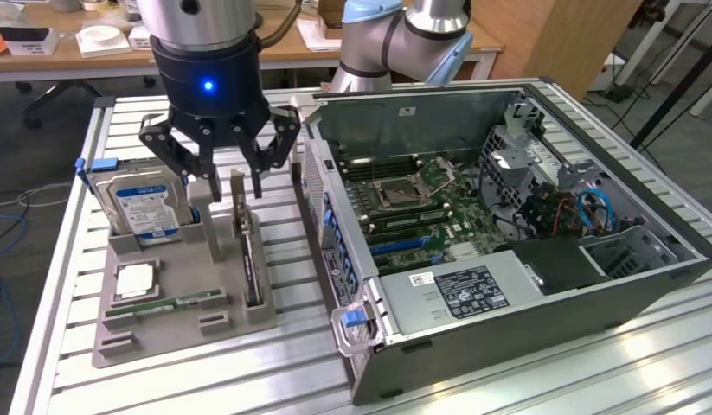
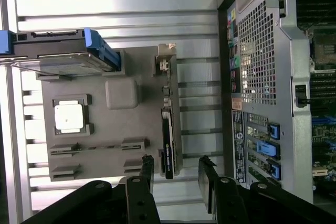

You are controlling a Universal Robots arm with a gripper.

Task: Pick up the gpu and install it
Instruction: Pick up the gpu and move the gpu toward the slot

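The gripper (image 1: pixel 228 183) is seen wide open, with nothing held between its fingers. It is positioned over the grey holder tray (image 1: pixel 223 298), which lies on the slatted metal table (image 1: pixel 67 259) at the exterior view's left.

The gpu (image 1: pixel 251 255) is stood on its long edge in a slot of that tray, with its silvery bracket (image 1: pixel 237 186) at the far end, nearest the arm. In the exterior view the bracket end is framed by the two open fingers. Contact cannot be made out, but a gap seems to be left on both sides. In the wrist view the gpu (image 2: pixel 168 135) is shown as a thin dark strip, with the gripper (image 2: pixel 176 161) straddling its line and one finger to either side.

A hard drive (image 1: pixel 148 207) with a blue-white label is held upright in the tray beside the gpu, on the exterior view's left. A square processor chip (image 1: pixel 137 281) is laid flat and a green memory stick (image 1: pixel 171 303) is stood on its long edge in the tray's nearer pockets.

The open computer case (image 1: pixel 632 285) is placed just beside the tray at the exterior view's right, and its motherboard (image 1: pixel 407 203) is exposed.
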